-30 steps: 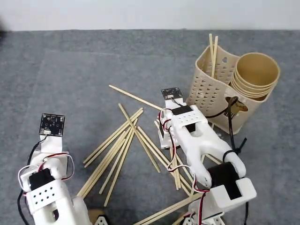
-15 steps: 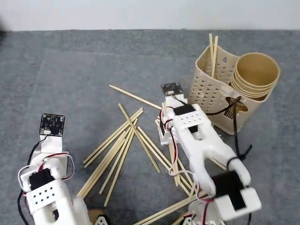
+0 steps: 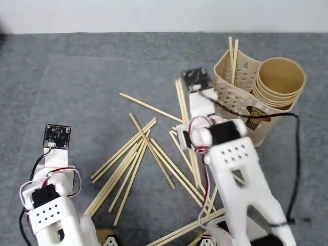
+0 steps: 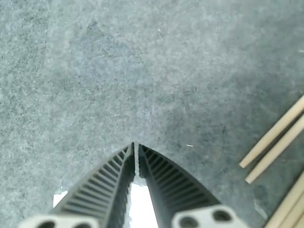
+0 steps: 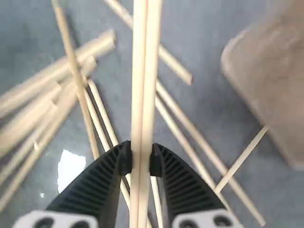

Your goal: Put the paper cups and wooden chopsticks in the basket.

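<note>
Right gripper (image 5: 140, 159), clamped tight on two wooden chopsticks (image 5: 144, 71) just beside the basket (image 3: 225, 100), may snag their long ends on its rim and twist them loose; left gripper (image 4: 135, 159) rests closed and empty.

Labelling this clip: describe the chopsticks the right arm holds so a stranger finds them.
Find the beige basket on the right of the table. Just left of it, the right claw grips two chopsticks. Unlike the scattered ones, they are pinched together.

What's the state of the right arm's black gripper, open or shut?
Shut: the black right gripper clamps a pair of pale wooden chopsticks between its jaws.
</note>
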